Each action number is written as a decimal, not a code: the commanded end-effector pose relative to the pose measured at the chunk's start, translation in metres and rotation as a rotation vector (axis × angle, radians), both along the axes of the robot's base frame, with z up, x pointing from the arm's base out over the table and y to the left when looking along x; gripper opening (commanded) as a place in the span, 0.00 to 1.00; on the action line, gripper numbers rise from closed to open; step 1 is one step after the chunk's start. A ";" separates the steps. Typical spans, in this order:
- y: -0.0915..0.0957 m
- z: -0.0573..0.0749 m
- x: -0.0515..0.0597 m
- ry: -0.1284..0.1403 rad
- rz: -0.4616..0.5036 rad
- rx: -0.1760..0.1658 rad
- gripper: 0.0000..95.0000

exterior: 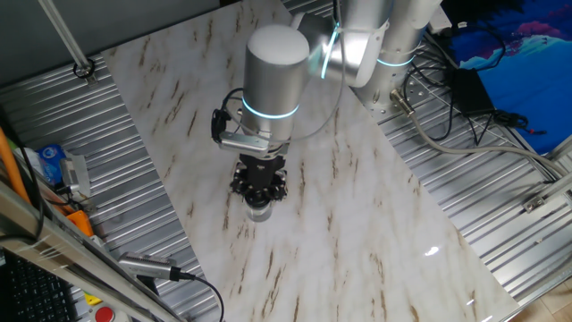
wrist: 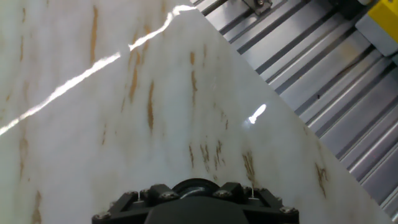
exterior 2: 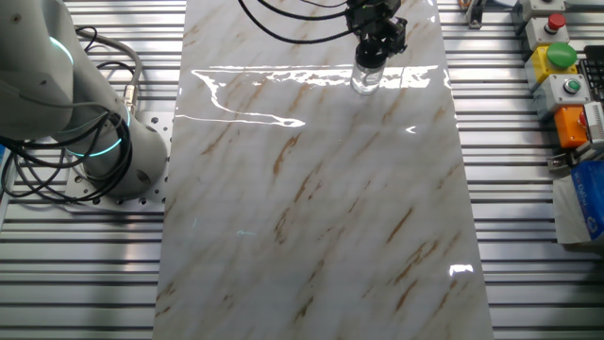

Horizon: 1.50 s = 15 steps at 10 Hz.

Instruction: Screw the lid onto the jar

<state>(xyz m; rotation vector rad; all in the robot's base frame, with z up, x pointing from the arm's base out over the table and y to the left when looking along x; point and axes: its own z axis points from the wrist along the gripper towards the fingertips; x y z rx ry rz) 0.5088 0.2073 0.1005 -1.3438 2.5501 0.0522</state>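
Currently the arm stands slightly tilted over the jar, mid-desk, and I take the step in hand to be seating and turning the lid.

One fixed view: the fingers (exterior: 259,190) sit directly on top of the jar (exterior: 259,212), whose clear lower body shows just beneath the black hand above the marble desk (exterior: 357,233). I cannot separate the lid from the black hardware here. Whether the fingers are clamped on it or merely around it — cannot tell.

The other fixed view: same arrangement seen from the opposite side. The fingers (exterior 2: 376,42) hang over the jar (exterior 2: 366,79), glass visible below them, seen against a bright band of glare near the far end of the desk (exterior 2: 311,236). The jar looks upright. Again the lid is lost in the dark mass of the hand.

Hand view: mostly marble ahead; at the bottom edge a dark rounded shape shows between the screwed finger bases, likely the lid (wrist: 196,185), but too cropped to be sure. Opening width not readable.

Notes for doing this well, as judgement only:
- bring the axis plumb over the mouth — a tilted start would cross-thread;
- light downward pressure, slow rotation;
- how the jar is held cannot be told from these views; watch the glass body for rotation;
- stop at first resistance.
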 end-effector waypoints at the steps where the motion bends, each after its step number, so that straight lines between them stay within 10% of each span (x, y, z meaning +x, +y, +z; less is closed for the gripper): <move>1: 0.001 -0.010 0.001 -0.008 0.020 -0.012 1.00; 9: 0.010 0.006 -0.005 0.041 0.174 -0.141 1.00; 15: 0.010 0.006 -0.005 0.044 0.211 -0.141 1.00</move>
